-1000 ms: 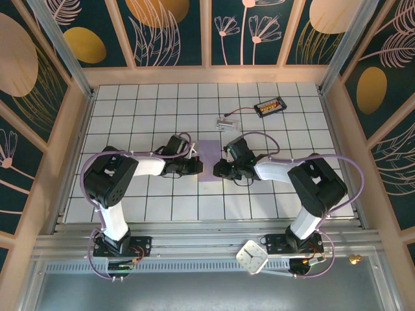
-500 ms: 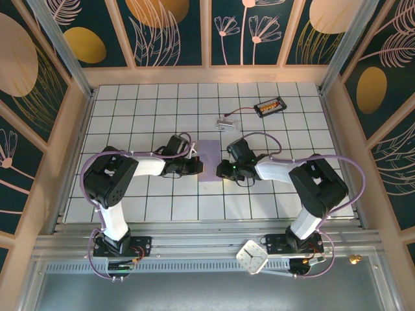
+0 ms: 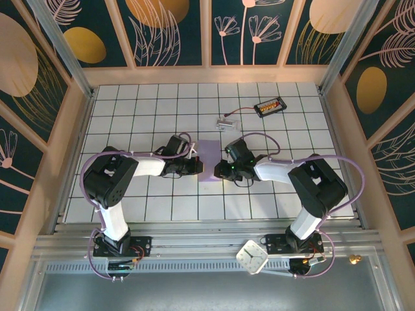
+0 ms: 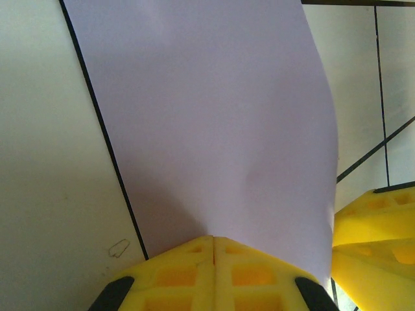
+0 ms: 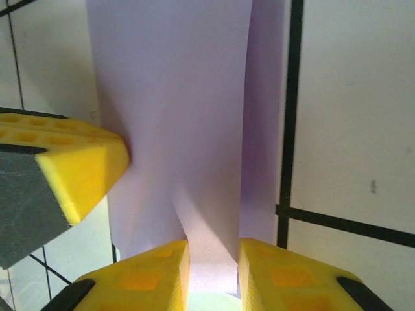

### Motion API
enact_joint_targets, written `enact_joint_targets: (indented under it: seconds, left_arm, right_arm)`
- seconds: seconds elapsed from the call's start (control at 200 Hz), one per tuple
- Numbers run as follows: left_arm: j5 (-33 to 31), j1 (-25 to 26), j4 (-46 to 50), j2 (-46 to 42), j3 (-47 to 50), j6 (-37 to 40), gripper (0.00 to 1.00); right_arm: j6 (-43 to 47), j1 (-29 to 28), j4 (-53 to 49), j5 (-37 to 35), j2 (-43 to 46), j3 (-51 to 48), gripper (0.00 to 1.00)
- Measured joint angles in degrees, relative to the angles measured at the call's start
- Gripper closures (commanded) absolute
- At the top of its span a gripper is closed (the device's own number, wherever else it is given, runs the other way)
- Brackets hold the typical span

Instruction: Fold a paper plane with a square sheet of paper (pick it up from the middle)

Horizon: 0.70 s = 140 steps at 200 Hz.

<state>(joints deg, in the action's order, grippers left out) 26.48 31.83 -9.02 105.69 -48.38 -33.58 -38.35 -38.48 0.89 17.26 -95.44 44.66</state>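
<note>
My left gripper [image 4: 214,249] has its yellow pads pressed together on the left edge of the thin lavender square sheet of paper [image 4: 214,116]. My right gripper [image 5: 213,265] stands slightly parted, a raised fold of the sheet between its pads. The sheet lies mid-table on the white tiled table [image 3: 130,116], between both grippers. At one o'clock beyond it sits a small clear plastic piece [image 3: 226,122].

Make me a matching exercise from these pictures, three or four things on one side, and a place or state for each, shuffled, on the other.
1. left gripper
2. right gripper
3. square sheet of paper
4. white clock

A. lavender, between the two grippers
B. on the near rail by the right arm's base
C. fingers pressed together at the sheet's edge
D. fingers slightly apart, paper between them

Pairs: 1-C, 2-D, 3-A, 4-B
</note>
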Motion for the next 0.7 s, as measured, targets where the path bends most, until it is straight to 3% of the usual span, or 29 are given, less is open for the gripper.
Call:
enact_joint_targets:
  seconds: [0.701]
  left_arm:
    - [0.0, 0.0, -0.2, 0.0, 0.1, 0.0, 1.00]
  right_arm:
    - [-2.8, 3.6, 12.8, 8.1, 0.0, -4.5, 0.65]
